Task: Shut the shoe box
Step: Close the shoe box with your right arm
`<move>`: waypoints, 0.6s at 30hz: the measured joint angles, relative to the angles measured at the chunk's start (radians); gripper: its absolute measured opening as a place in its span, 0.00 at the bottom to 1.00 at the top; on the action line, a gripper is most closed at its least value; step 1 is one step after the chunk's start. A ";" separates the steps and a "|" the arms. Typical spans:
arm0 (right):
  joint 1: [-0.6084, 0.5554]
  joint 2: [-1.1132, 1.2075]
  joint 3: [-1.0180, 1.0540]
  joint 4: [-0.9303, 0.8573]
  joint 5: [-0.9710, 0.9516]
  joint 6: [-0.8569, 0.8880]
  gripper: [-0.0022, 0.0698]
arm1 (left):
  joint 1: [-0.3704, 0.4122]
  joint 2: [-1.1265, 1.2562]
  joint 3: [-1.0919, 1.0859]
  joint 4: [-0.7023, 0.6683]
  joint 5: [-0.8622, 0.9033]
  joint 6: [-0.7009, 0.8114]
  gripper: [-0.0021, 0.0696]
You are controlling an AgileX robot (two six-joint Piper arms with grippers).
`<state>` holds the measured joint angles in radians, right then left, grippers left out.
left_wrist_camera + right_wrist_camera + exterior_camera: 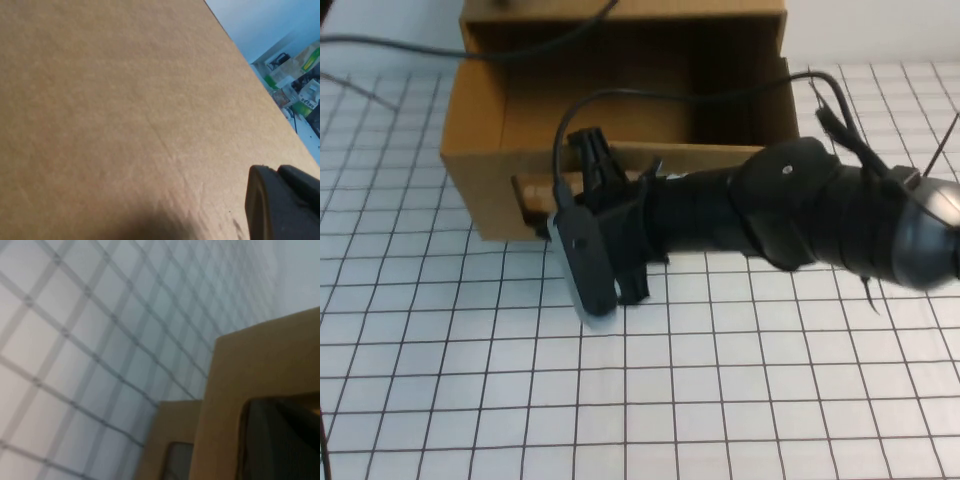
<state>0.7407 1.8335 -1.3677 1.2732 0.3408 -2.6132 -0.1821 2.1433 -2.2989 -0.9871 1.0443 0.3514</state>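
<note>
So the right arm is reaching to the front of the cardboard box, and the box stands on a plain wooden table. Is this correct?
Not quite. In the high view the shoe box stands on a white table marked with a dark grid, not plain wood. The right gripper is indeed at the box's front. The left gripper lies close against brown cardboard.

White gridded tabletop (720, 380), pale wall (880, 30)

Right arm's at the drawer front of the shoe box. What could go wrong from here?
1. The right gripper meets the shoe box front off-centre, toward the left end; a push may skew the drawer and jam it.
2. The left gripper sits close against cardboard; the box might slide into it.
</note>
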 joint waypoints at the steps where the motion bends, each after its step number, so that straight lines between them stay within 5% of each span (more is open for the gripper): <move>1: -0.016 0.021 -0.030 0.057 0.003 -0.029 0.01 | 0.002 0.002 0.000 -0.005 0.002 0.002 0.03; 8: -0.105 0.163 -0.254 0.198 0.106 -0.086 0.01 | 0.002 0.002 0.000 -0.020 0.002 0.010 0.03; 18: -0.152 0.224 -0.350 0.124 0.293 -0.053 0.01 | 0.002 0.003 0.000 -0.020 0.002 0.014 0.03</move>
<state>0.5884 2.0576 -1.7176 1.3971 0.6343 -2.6662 -0.1800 2.1458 -2.2989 -1.0076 1.0467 0.3656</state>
